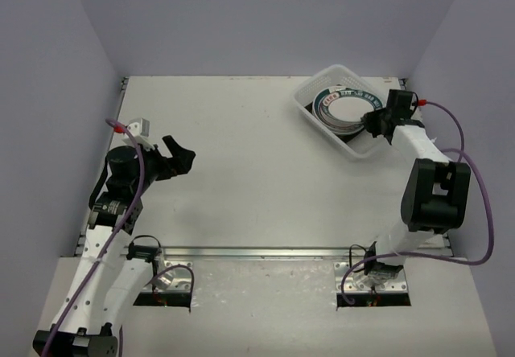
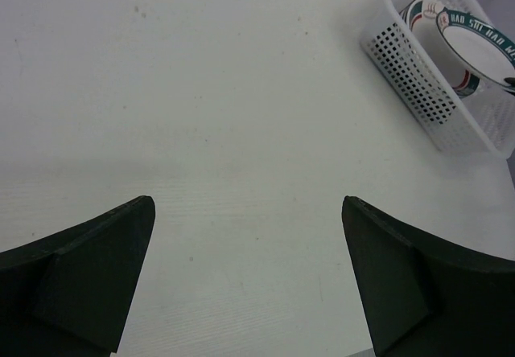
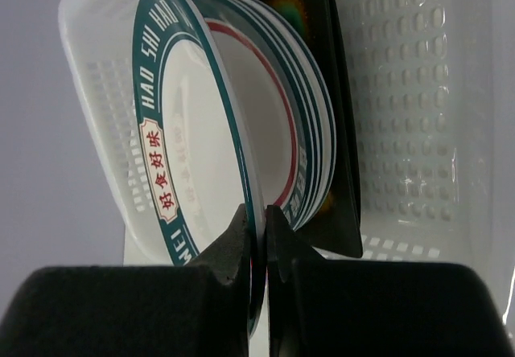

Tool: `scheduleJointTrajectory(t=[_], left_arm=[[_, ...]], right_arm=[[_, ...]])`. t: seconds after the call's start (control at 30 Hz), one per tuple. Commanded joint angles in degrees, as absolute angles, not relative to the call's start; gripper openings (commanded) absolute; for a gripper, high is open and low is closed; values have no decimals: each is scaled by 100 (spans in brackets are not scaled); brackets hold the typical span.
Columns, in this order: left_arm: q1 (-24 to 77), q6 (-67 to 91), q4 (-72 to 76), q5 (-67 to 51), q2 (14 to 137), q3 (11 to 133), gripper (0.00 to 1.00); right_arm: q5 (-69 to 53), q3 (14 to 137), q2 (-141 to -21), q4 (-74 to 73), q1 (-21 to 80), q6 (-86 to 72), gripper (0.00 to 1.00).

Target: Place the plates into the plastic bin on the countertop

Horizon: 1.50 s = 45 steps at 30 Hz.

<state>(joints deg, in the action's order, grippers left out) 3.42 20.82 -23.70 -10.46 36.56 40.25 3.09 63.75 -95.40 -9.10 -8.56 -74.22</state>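
The plastic bin (image 1: pixel 355 147) stands at the far right of the countertop (image 1: pixel 257 180). Several plates (image 1: pixel 342 109) lie stacked inside it. In the right wrist view my right gripper (image 3: pixel 261 216) is shut on the rim of the top round plate (image 3: pixel 193 148), white with a teal band and red characters. Beneath that plate lie more teal-rimmed round plates and a dark square plate (image 3: pixel 342 132). From above, the right gripper (image 1: pixel 372 122) sits at the bin's right side. My left gripper (image 1: pixel 183 157) hangs open over the left of the countertop with nothing between its fingers (image 2: pixel 121 252).
The left wrist view shows the perforated bin (image 2: pixel 418 84) at the upper right, with a plate (image 2: pixel 475 47) leaning inside it. Grey walls enclose the countertop on three sides. A metal strip (image 1: pixel 257 252) runs along its near edge.
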Motion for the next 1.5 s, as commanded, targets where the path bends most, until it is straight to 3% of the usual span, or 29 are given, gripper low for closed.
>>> scheduleJointTrajectory(t=[0.0,0.1,0.13,0.17,0.2,0.4,0.47,0.73,0.93,1.07,1.17,1.47], left_arm=[[367,1979,-2232,-1062,3561,4018,100],[404,1978,-2197,-1125,3604,4008,100],[404,1977,-2188,-1143,3630,3999,100],[404,1971,-2176,-1173,3673,3999,100],[399,1969,-2166,-1217,3711,3994,100],[413,1951,-2154,-1327,3867,3999,100],[413,1946,-2148,-1327,3844,3990,100],[411,1942,-2185,-1240,3893,4022,100],[413,1934,-2516,-326,4010,4349,100],[413,1915,-2746,1249,3977,4726,100],[422,1746,-2802,1564,4035,4954,100],[422,1745,-2925,782,3742,5242,100]], right_arm=[[323,6866,-9878,-691,-905,-7498,34],[-216,7214,-10237,-886,-870,-7122,62],[-222,7233,-10257,-869,-870,-7117,63],[-368,7215,-10263,-802,-845,-6984,88],[-490,7242,-10286,-703,-825,-6856,99],[-730,8604,-10982,-2237,-738,-5855,99],[-536,8449,-10838,-2409,-738,-5807,99],[-191,6813,-9048,-1800,-615,-5382,99],[-923,7126,-8413,-2583,-322,-3571,99],[544,6707,-7307,-3105,1120,-1512,99],[1201,6536,-6576,-3920,1406,-1616,99],[1335,5660,-4201,-4669,1406,-1802,99]])
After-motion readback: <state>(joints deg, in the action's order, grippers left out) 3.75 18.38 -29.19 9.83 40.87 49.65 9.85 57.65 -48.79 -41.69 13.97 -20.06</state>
